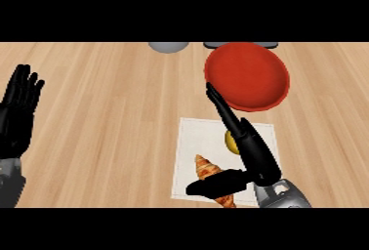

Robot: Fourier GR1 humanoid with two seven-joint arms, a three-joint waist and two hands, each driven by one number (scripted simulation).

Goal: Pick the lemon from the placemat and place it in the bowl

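Right hand (245, 146) extends over the white placemat (198, 132), fingers straight and pointing toward the red bowl (247, 75), thumb spread across the croissant (207, 168). It holds nothing. The lemon (232, 142) lies on the placemat, partly hidden beneath the fingers. Left hand (18, 114) rests open at the left edge, fingers up. A grey object (168, 47) sits at the tabletop's (108, 122) far edge.
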